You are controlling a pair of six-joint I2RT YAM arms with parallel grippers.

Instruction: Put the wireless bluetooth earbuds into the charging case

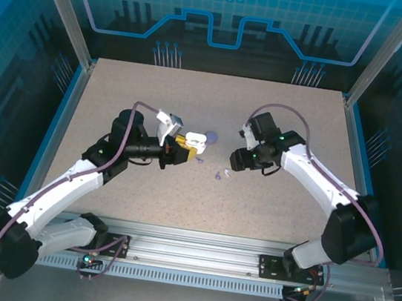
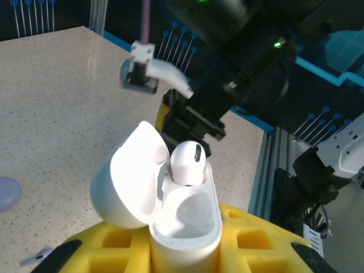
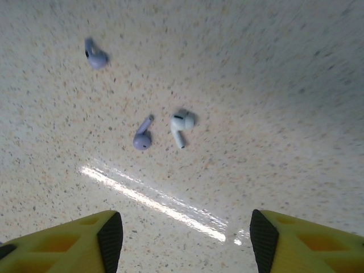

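Where my left gripper (image 2: 182,259) clamps it between yellow pads, the charging case (image 2: 190,227) sits with its lid (image 2: 128,179) swung open. Its nearer socket is empty; the farther one holds a seated earbud (image 2: 186,162), rounded head showing. My right gripper (image 3: 182,239) hangs spread wide above the table (image 3: 284,85). Beyond its fingertips a lavender earbud (image 3: 142,136) and a white earbud (image 3: 182,122) lie just beside each other, with a second lavender earbud (image 3: 95,56) farther off.

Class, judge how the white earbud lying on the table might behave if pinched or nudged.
The white earbud looks small and smooth, so it may slip from a pinch. Its rounded head would probably let it swivel or roll when nudged.
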